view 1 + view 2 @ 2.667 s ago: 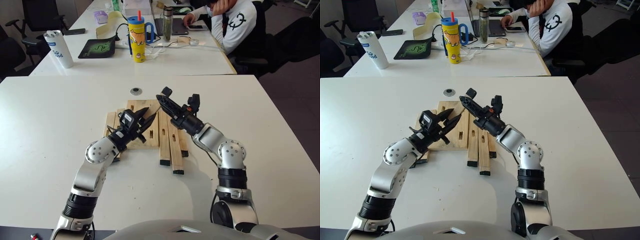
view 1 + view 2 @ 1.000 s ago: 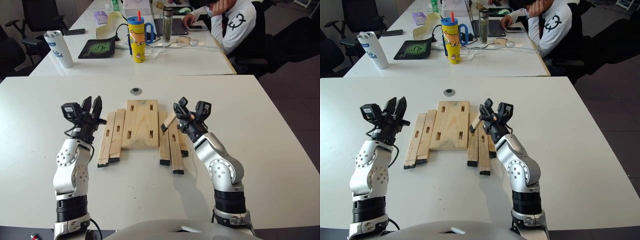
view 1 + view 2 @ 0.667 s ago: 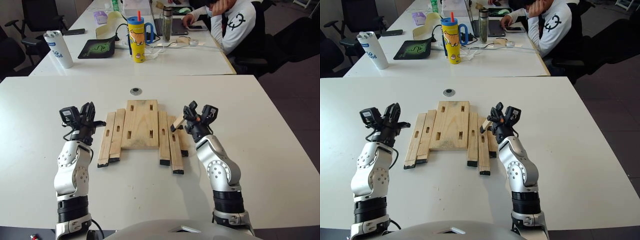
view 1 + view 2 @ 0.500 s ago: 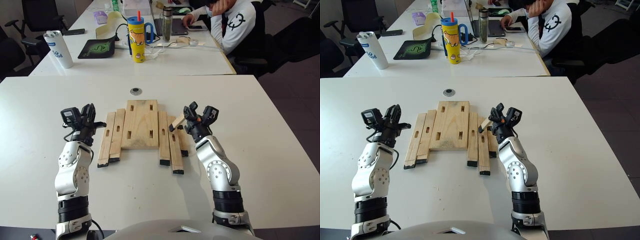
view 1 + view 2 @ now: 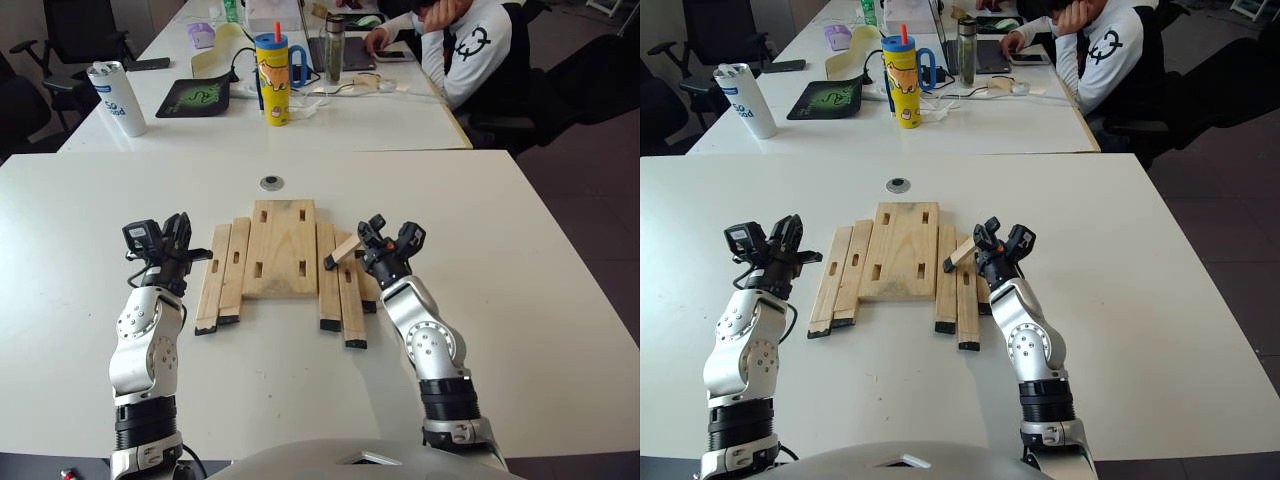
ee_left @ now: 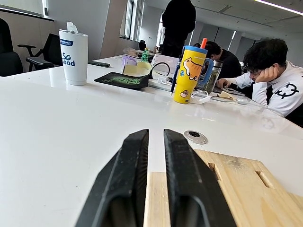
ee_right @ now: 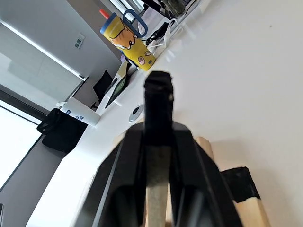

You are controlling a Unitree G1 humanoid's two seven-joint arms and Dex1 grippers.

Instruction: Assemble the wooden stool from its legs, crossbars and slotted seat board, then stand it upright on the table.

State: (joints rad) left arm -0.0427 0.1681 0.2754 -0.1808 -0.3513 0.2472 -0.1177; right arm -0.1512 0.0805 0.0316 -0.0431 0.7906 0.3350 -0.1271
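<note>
**Stool parts lie flat; right claw grips a crossbar**

The left claw (image 5: 178,243) hangs just above the white surface (image 5: 520,250), beside the far end of the leftmost leg. Its fingers (image 6: 135,175) are drawn almost together, with only a thin slit between them and nothing in it.

Next come two slotted legs (image 5: 222,274), flat and side by side, their dark-capped ends toward the robot. The inner one touches the left edge of the slotted seat board (image 5: 282,248). The board lies flat in the middle of the group, with a round grommet (image 5: 271,182) set in the surface beyond it.

Against the board's right edge lie more legs (image 5: 340,285), also flat and close together (the rightmost is partly hidden under the arm).

Over their far ends the right claw (image 5: 372,247) is clamped on a short crossbar (image 5: 343,250). The crossbar is tilted, its dark tip pointing toward the seat board. Whether that tip touches the leg beneath cannot be told.

On the surface behind stand a white cup (image 5: 118,97) and a yellow tumbler (image 5: 273,78).
</note>
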